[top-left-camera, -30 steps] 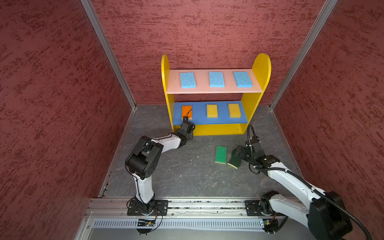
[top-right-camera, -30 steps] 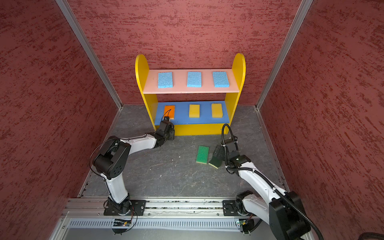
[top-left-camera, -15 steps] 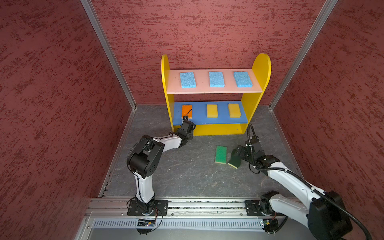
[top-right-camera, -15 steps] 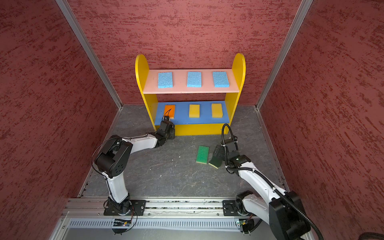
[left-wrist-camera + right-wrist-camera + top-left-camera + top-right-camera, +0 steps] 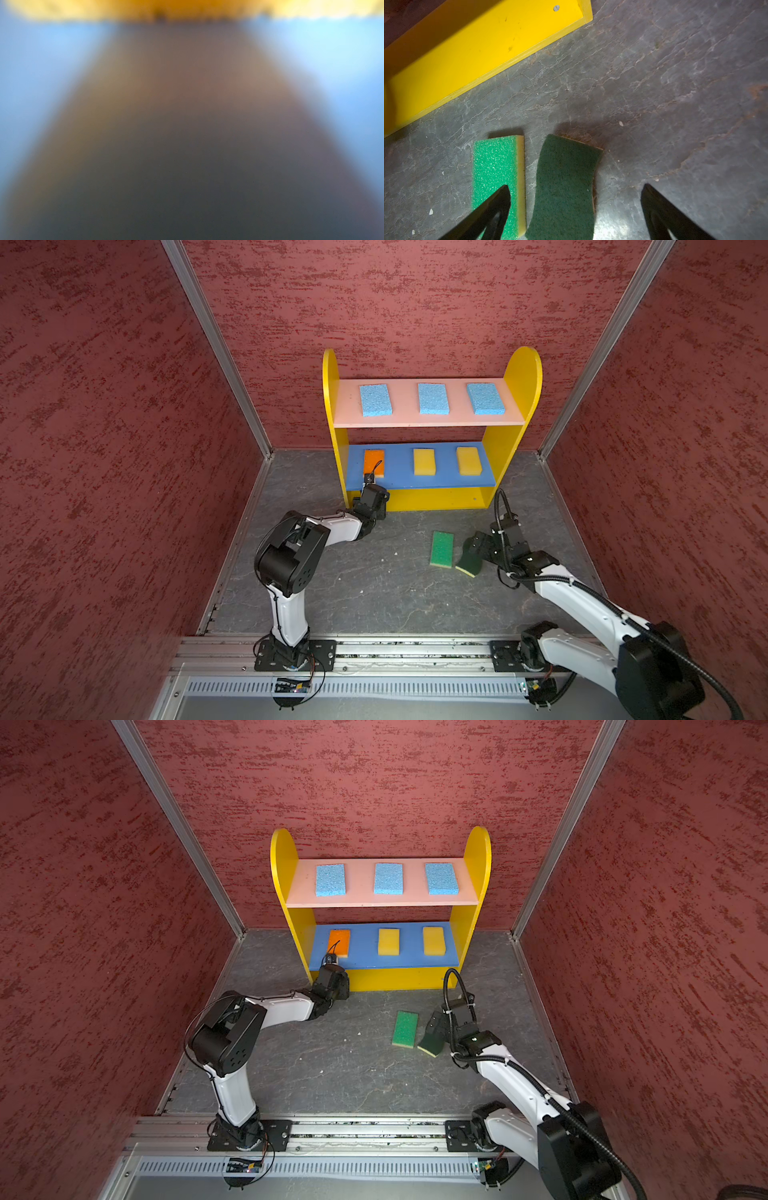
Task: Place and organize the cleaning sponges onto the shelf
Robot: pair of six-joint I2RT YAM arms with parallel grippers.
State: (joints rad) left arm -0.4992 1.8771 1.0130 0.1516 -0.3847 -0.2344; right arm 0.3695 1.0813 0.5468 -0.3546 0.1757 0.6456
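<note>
**Flagging risks: shelf knock on the left, double grab on the right**

Biggest one: the left claw (image 5: 374, 495) is tucked in at the low left front of the small three-level shelf with yellow round-topped side panels (image 5: 519, 381), by the blue middle board (image 5: 399, 466). Its tips are hidden in both top views and the left wrist view is pure blur. Can't tell if it's released or clenched, or on what. A sloppy pull-out could catch the board edge, shift the shelf and knock the orange-topped sponge (image 5: 373, 460) out of line.

Next: the right claw (image 5: 576, 186) is spread wide, grasping nothing, over the dark green wavy-edged sponge with yellow base (image 5: 564, 162) on the grey stone-look surface (image 5: 374, 580). One finger (image 5: 496, 207) overlaps the bright green-topped rectangular sponge (image 5: 494, 162), which lies just beside it across a narrow gap. Descending like that likely lands on the bright green one or pinches both.

Smaller: an off-centre pinch on the soft wavy sponge may twist it.

Already shelved:
- three light blue porous sponges (image 5: 433, 398) on the pink upper board (image 5: 405, 414)
- two yellow sponges (image 5: 424, 461) beside the orange one
</note>
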